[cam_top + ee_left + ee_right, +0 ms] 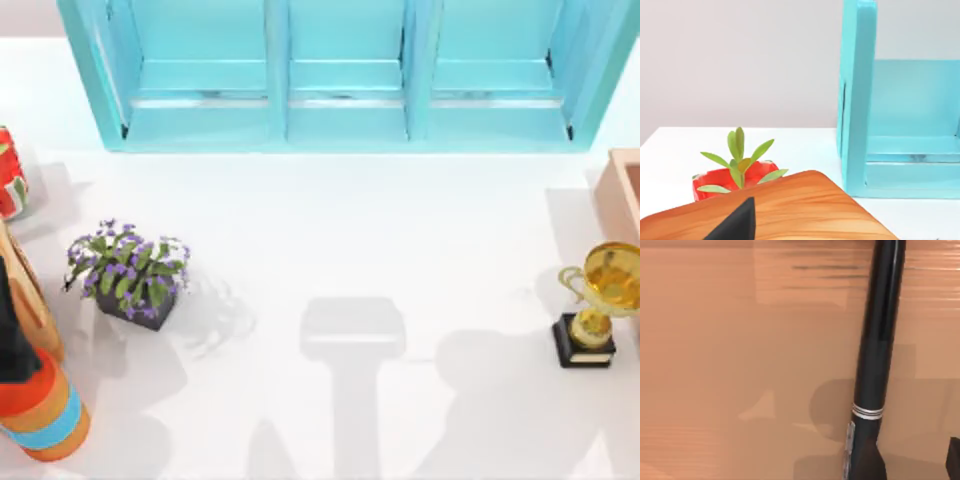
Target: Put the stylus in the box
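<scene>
One stylus (879, 340), one box (622, 190)

Shelf unit (345, 75) at table's (350, 250) back, plant (128, 275) left, trophy (598, 305) right w/ box (622, 195) behind.

Rendered tabletop scene, plain white table (330, 250), blank grey backdrop, turquoise shelf (345, 75) at the rear, scattered props, potted purple flowers (128, 275), gold trophy (600, 300), red planter (735, 176)
</scene>
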